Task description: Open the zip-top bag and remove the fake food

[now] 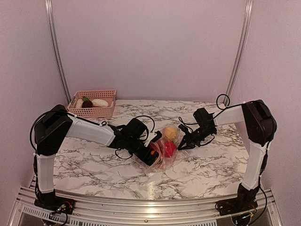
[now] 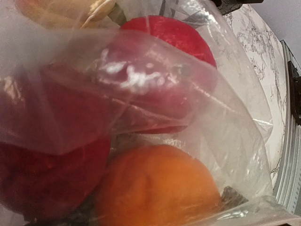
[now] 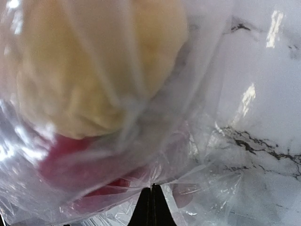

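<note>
Right gripper (image 3: 151,207): your fingertips are pressed together, pinching a fold of the zip-top bag (image 1: 162,159). Left gripper (image 1: 150,151): at the bag's opposite side; it is wide open. Bag: mid-table, between both grippers, holding a yellow fruit (image 1: 170,133), a red fruit (image 1: 169,149) and an orange fruit (image 2: 157,188). Marble table (image 1: 94,165): beneath. Pink basket (image 1: 94,112): far left corner, well apart, holding a white toy piece (image 1: 99,102) and a dark toy piece (image 1: 87,104).
</note>
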You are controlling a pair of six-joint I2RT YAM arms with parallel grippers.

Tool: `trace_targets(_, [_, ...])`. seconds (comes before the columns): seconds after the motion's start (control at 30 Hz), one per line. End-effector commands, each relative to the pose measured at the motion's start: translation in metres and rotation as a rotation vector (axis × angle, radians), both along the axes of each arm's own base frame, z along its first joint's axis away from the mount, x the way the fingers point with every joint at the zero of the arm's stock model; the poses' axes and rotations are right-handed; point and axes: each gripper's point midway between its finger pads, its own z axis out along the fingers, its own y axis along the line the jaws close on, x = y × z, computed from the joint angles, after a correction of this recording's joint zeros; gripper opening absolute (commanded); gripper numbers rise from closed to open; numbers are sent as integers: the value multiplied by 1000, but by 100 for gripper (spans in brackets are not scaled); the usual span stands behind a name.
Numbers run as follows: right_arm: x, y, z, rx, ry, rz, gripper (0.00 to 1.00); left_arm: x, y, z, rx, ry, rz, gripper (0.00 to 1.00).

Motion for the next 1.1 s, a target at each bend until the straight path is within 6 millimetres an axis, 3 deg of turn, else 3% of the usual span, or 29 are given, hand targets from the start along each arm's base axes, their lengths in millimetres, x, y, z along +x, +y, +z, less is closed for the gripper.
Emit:
trace_targets(0.0, [-2,4,-6,-5,8,6,0,-7,12,-29,105,13,-33,99])
trace_targets(0.1, [-1,2,-6,-12,3,4,0,-4,22,-28,117,14,0,91])
trace_targets(0.27, [2,-3,-9,-28,4,-14,0,4,35,9,-5,0,59,75])
trace_targets(0.37, [6,-8,-9,-38,-2,-36,0,6,47,20,-31,-2,88,70])
trace_targets(0.73, [12,-19,-3,-21,-12,-76,0,20,110,55,-102,11,204,63])
trace_targets(0.9, [12,-19,1,-1,-22,-88,0,60,151,90,-181,-15,342,64])
trace_targets(1.07, [14,-16,7,28,-35,-94,0,132,194,133,-244,-75,548,64])
